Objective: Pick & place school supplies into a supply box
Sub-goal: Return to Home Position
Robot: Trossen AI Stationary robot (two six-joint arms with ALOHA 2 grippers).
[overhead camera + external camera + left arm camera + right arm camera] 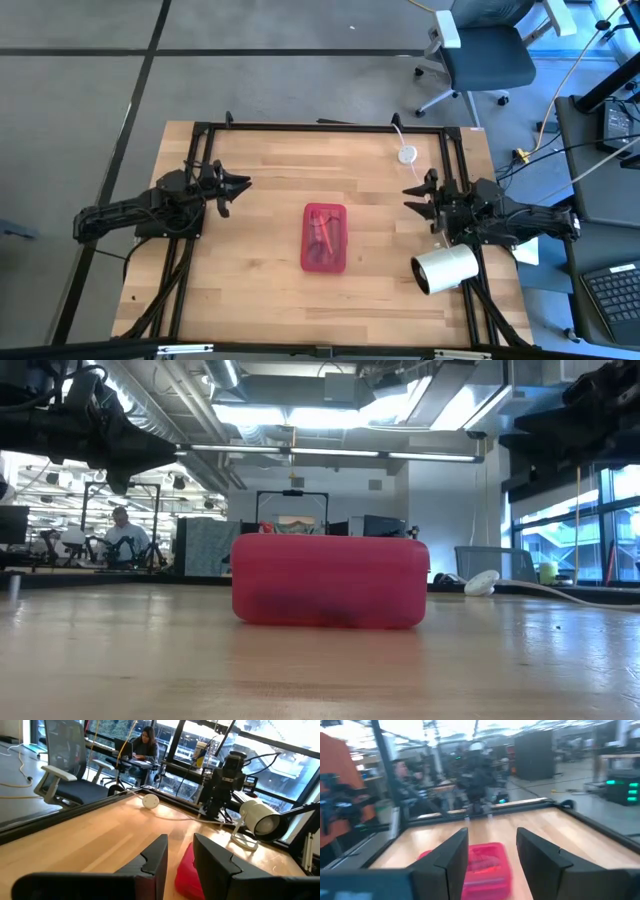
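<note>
- Both your hands are up off the table (250, 290) and empty: left hand (237, 184) out to the left of the box, right hand (415, 195) out to the right, fingers apart on each.
- The supply box (330, 585) sits shut mid-table, with the school supplies (324, 238) showing dimly through the lid.
- No loose pens or scissors anywhere I can spot, so I'd call the job basically done. You've only got the arms left to park.

Black left pincer (238, 190) and right pincer (408, 198) have flat, angular fingers (155, 857).
</note>
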